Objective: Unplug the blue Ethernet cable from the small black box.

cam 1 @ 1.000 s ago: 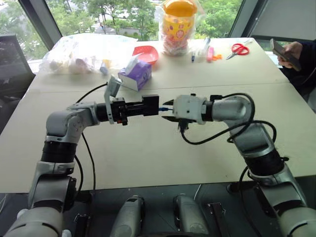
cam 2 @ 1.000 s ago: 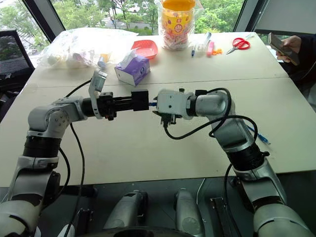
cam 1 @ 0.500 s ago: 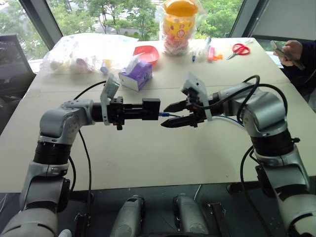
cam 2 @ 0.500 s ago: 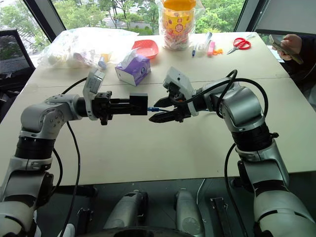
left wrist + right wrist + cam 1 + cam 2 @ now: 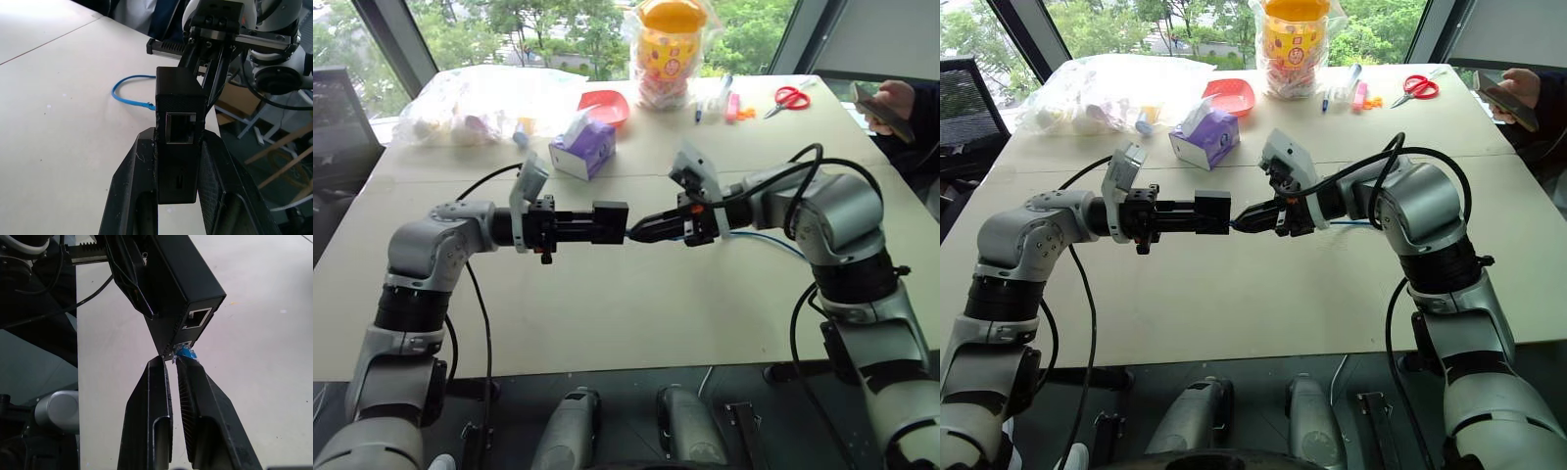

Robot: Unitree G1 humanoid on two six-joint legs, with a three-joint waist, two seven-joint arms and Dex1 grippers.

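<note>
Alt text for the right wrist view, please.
The right gripper, fingers nearly together, is just beside the blue Ethernet cable's plug, where it enters the small black box. An empty port shows on the box's end face.

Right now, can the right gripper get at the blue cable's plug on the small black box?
Probably yes: the right gripper is already just beside the blue Ethernet cable plug, at the small black box held by the left gripper; nothing blocks it.

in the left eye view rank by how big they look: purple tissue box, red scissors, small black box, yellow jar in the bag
1. yellow jar
2. purple tissue box
3. small black box, red scissors: these look alike, and the box is nearer the camera, so no firm order.
</note>
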